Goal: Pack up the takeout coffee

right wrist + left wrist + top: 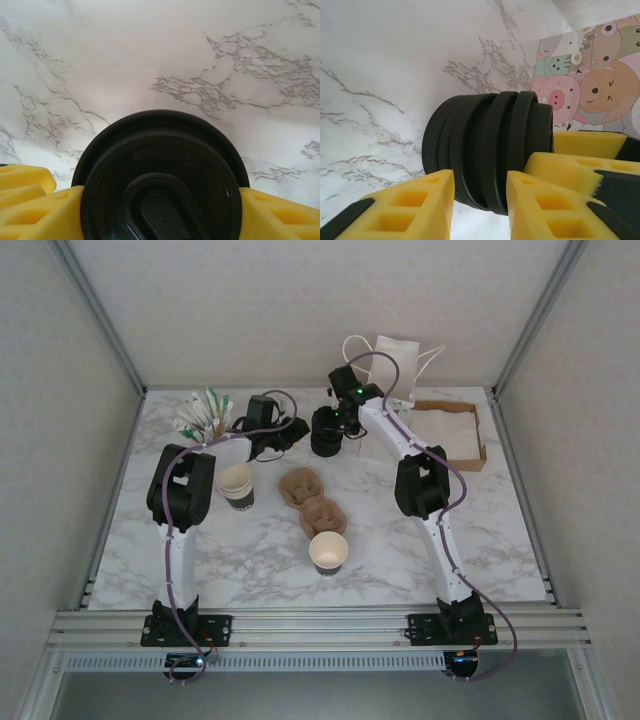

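Right end effector (160, 202) clamps the top lid (160, 150) of the black stack (465, 140); left end effector (480, 192), narrow, straddles a rim, grip unclear. Coffee cup (328, 552) stands open, front-centre on the tabletop (250, 555).

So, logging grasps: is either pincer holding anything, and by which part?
Cannot be told: the right pincer flanks the top lid at its rim; the left pincer brackets the lid stack at its edge.

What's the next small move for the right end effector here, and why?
Probably take the top lid off the stack with the right end effector: its fingers flank the lid's rim on both sides, the left end effector brackets the lid stack, and the open cup has no lid.
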Controlling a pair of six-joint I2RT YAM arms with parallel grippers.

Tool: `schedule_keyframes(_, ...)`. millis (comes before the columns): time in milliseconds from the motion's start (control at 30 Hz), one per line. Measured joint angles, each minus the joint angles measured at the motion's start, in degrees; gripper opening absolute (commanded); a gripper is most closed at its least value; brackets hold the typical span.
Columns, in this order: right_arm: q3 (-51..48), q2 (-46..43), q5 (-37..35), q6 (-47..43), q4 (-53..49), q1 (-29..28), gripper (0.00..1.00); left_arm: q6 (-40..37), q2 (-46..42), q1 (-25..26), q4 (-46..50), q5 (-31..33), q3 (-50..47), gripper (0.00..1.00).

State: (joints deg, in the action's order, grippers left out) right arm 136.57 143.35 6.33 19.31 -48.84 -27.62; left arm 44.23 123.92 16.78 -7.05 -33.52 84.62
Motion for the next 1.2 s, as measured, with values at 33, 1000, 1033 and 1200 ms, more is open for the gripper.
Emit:
schedule_keyframes(33, 0.0, 0.0, 0.0, 0.0, 0.0, 0.0, 0.71, 0.0, 0.0, 0.0, 0.0, 0.0, 0.0, 0.31)
schedule_keyframes(1000, -0.1, -0.1, 2.5, 0.0, 0.0, 0.2, 0.71, 0.9, 1.8, 0.0, -1.4, -1.7, 0.0, 0.34)
schedule_keyframes(1033, -0.1, -0.1, 2.6, 0.1, 0.0, 0.2, 0.71, 0.9, 1.8, 0.0, -1.5, -1.7, 0.0, 0.34)
schedule_keyframes(1200, -0.1, -0.1, 2.7, 0.3, -0.1, 0.2, 0.7, 0.9, 1.9, 0.0, -2.0, -1.7, -0.4, 0.34)
